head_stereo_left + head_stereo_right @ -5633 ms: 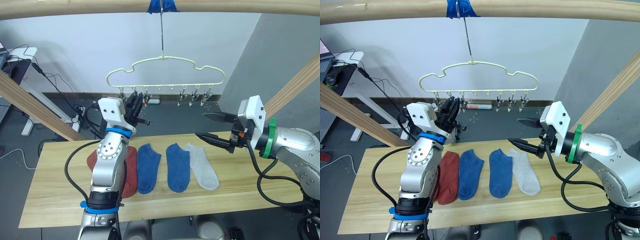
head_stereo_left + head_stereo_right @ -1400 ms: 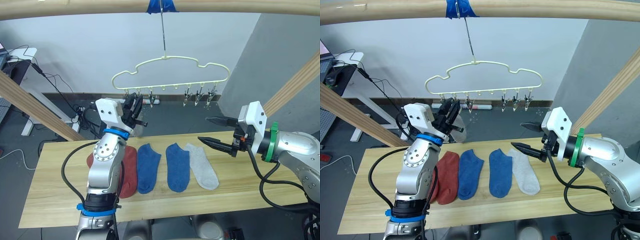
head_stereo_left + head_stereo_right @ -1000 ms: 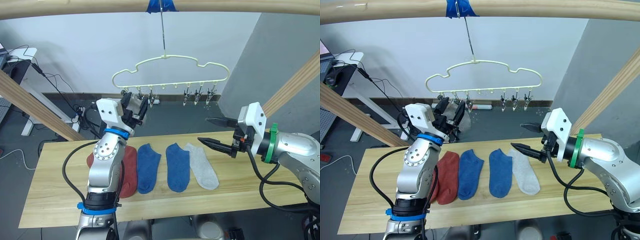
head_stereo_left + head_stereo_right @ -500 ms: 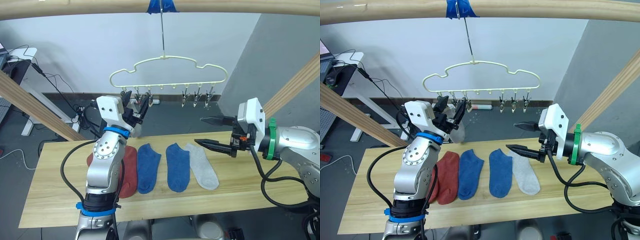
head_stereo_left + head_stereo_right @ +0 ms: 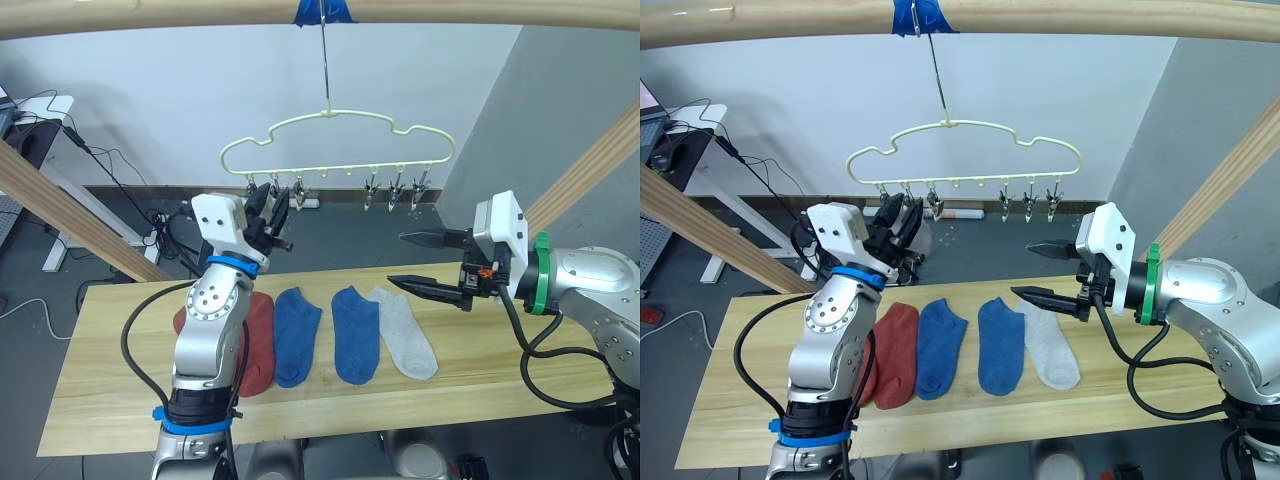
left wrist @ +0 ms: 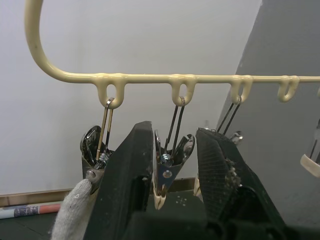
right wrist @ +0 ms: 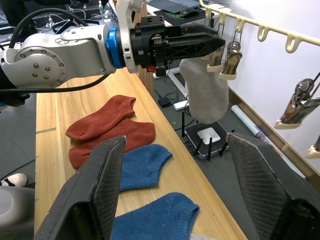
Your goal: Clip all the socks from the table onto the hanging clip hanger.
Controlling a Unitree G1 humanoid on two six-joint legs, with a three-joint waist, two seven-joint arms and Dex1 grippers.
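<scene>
The left gripper (image 6: 172,165) now brackets the second clip (image 6: 167,165), fingers barely parted, empty; the grey sock (image 7: 205,95) hangs clipped beside them. The right gripper (image 5: 418,262) gapes empty above five socks (image 5: 340,335) on the counter (image 5: 120,400).

A pale wall (image 5: 150,90) runs behind the scene, meeting a grey wall (image 5: 545,110) on the right. A round wooden pole (image 5: 150,12) with blue tape (image 5: 322,10) crosses overhead, and slanted wooden poles (image 5: 60,205) flank both sides. A white desk (image 5: 55,130) stands far left, with black cables (image 5: 120,170) trailing to the dark grey floor (image 5: 330,240).
</scene>
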